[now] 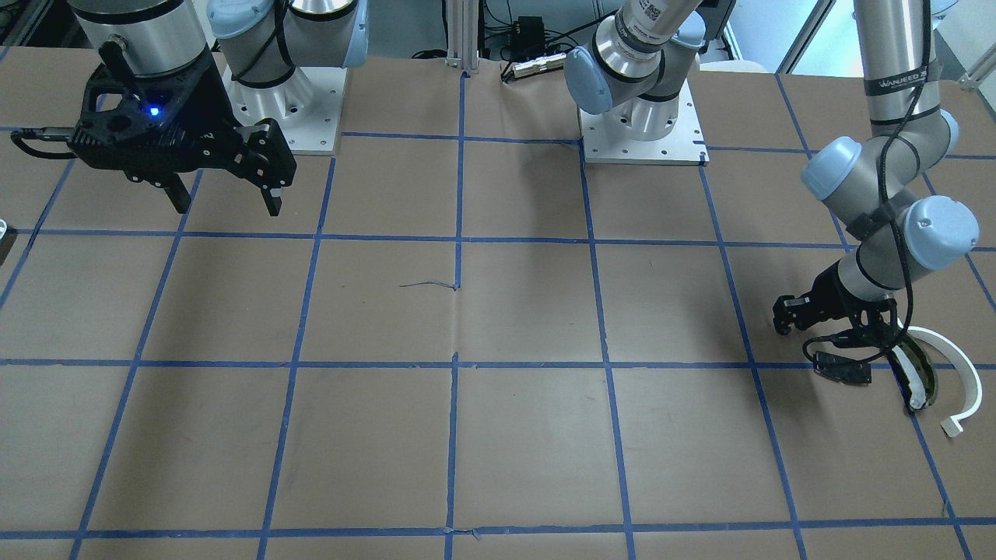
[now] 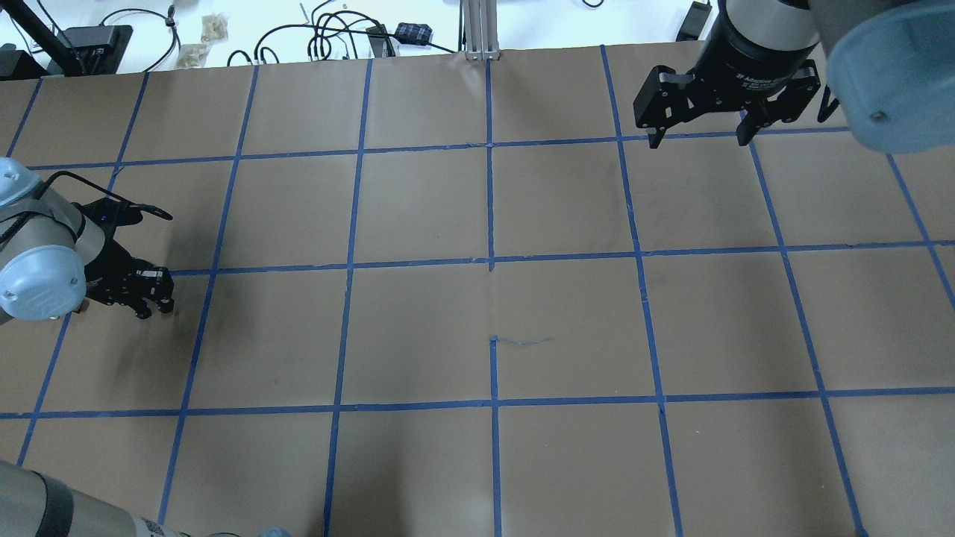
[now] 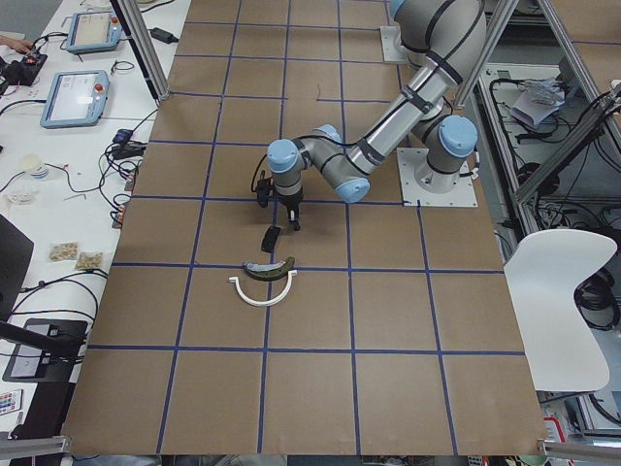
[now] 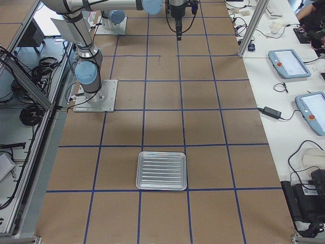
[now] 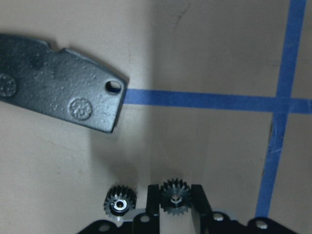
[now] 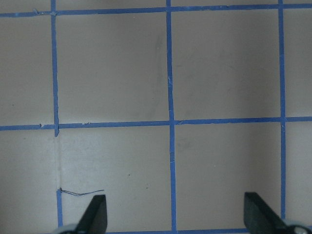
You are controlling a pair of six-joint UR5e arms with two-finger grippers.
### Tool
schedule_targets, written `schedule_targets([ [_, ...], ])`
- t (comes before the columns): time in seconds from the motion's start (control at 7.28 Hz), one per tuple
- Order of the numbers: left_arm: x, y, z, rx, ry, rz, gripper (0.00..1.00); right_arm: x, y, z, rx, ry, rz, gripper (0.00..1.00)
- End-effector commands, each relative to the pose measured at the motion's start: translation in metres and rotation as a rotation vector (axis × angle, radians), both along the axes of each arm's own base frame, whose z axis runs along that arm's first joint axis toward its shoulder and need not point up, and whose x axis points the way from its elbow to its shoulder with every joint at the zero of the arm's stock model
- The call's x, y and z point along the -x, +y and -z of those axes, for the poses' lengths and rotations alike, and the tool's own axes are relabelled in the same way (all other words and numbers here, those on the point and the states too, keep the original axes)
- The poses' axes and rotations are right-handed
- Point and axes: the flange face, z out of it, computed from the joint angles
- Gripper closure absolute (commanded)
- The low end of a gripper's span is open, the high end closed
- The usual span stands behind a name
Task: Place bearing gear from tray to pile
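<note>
In the left wrist view my left gripper [image 5: 174, 202] is low over the paper with its fingers opening around a small dark bearing gear [image 5: 174, 195]. A second gear [image 5: 119, 201] lies on the table just beside it. The pile's flat black plate [image 5: 58, 92] lies close ahead. In the front view the left gripper [image 1: 787, 315] is next to the black plate [image 1: 844, 367], the olive padded piece [image 1: 922, 381] and the white arc [image 1: 963, 373]. The tray [image 4: 162, 170] is far off at the other end. My right gripper [image 2: 697, 140] hangs open and empty above the table.
Brown paper with a blue tape grid [image 2: 492, 261] covers the table. The two arm bases [image 1: 642, 132] stand at the table's back edge. Cables and tablets [image 4: 289, 63] lie on the side bench beyond the table.
</note>
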Motion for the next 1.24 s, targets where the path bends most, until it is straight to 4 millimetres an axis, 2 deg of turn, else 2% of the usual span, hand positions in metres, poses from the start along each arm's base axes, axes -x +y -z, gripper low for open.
schedule_targets([
  [0.0,0.007,-0.006,-0.013,0.015,-0.027,0.016,0.14,0.000,0.000,0.000,-0.001,0.000,-0.001,0.00],
  [0.14,0.027,-0.019,-0.043,0.041,-0.032,0.025,0.10,0.000,0.000,0.001,-0.003,0.000,-0.001,0.00],
  [0.27,0.097,-0.044,-0.083,0.049,-0.056,0.035,0.10,0.000,0.000,0.001,-0.003,0.000,-0.001,0.00],
  [0.41,0.168,-0.057,-0.136,0.018,-0.050,-0.018,0.09,0.000,0.000,0.001,-0.003,0.000,-0.001,0.00],
  [0.55,0.228,-0.057,-0.199,0.004,-0.049,-0.054,0.09,0.000,0.000,0.000,0.000,0.003,-0.010,0.00],
  [0.69,0.277,-0.047,-0.260,0.015,-0.033,-0.004,0.09,0.001,0.000,0.001,-0.003,0.009,-0.008,0.00],
  [0.82,0.322,-0.038,-0.310,0.098,-0.009,0.070,0.07,0.001,0.000,0.001,-0.004,0.007,-0.008,0.00],
  [0.96,0.335,-0.022,-0.323,0.091,-0.007,0.103,0.01,0.000,0.001,0.002,-0.007,0.006,-0.008,0.00],
  [1.1,0.315,-0.013,-0.320,0.054,-0.008,0.091,0.01,0.000,0.001,0.001,-0.007,0.006,-0.008,0.00],
])
